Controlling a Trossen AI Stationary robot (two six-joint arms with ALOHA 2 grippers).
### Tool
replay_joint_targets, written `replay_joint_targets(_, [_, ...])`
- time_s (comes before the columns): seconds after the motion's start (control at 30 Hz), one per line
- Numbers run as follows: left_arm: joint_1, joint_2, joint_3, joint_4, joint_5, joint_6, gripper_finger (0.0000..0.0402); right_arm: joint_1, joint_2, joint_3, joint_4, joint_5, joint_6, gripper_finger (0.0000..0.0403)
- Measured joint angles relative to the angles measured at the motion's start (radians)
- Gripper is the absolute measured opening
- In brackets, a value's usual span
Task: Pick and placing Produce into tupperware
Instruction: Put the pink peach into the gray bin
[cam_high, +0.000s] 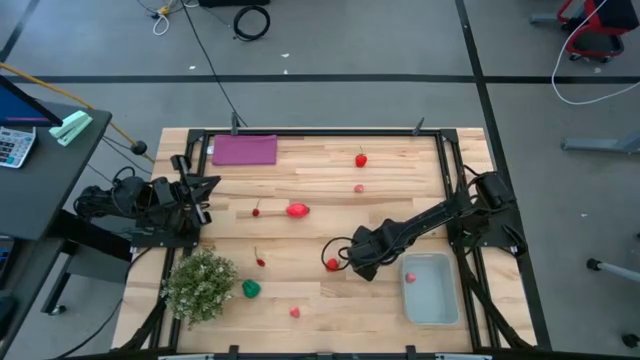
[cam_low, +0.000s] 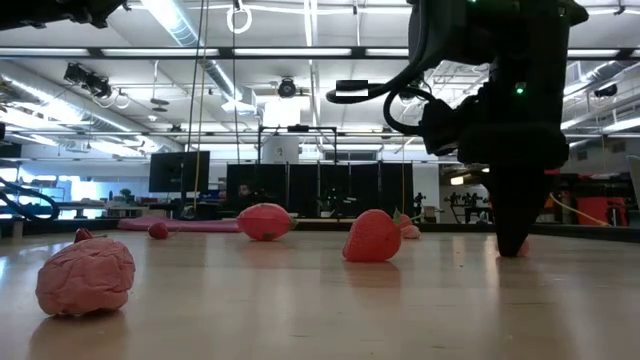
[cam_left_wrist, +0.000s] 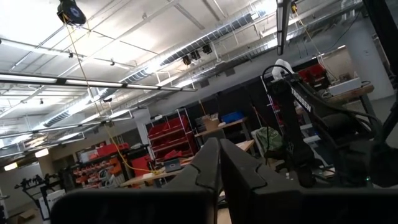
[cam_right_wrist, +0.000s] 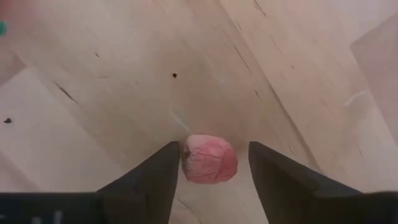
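The right gripper (cam_right_wrist: 211, 163) is down at the tabletop (cam_high: 400, 185) with its jaws apart, straddling a red piece (cam_right_wrist: 211, 159) — one finger on each side, neither clearly touching it. The likely trouble, as I judge it: the piece looks rounded and small, so if the jaws close off-centre it could squirt out sideways and roll, or be nudged away before the grip sets; a grip taken too high could pinch only its crown and drop it on the way over. The piece is pinkish-red, lumpy and faintly veined, sitting on pale wood. In the high view it lies at about 9 o'clock from the tupperware (cam_high: 432, 290), near it, hidden under the gripper. The tupperware is a clear bluish tray with one pink piece (cam_high: 409, 277) already inside near a corner. Other red bits are scattered over the tabletop. The left gripper (cam_left_wrist: 219, 163) waits at the tabletop's 9 o'clock edge, jaws together and holding nothing.
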Motion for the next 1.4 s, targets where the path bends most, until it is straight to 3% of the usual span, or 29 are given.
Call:
replay_joint_targets(0.47, [0.000,0.000,0.000,0.000,0.000,0.001,0.0020,0.003,-0.132,-0.008,-0.052,-0.063,0.075,0.0071])
replay_joint_targets(0.7, [0.000,0.000,0.000,0.000,0.000,0.000,0.0013,0.060,-0.298,-0.007,-0.067,-0.165,0.364,0.0076])
replay_joint_targets(0.97, [0.000,0.000,0.000,0.000,0.000,0.000,0.0022,0.240,-0.438,-0.006,-0.148,-0.135,0.746,0.0069])
replay_joint_targets(1.23, [0.000,0.000,0.000,0.000,0.000,0.000,0.0012,0.429,-0.379,-0.006,-0.297,-0.128,1.129,0.0074])
replay_joint_targets(1.4, [0.000,0.000,0.000,0.000,0.000,0.000,0.0016,0.457,-0.302,-0.006,-0.351,-0.127,1.077,0.0089])
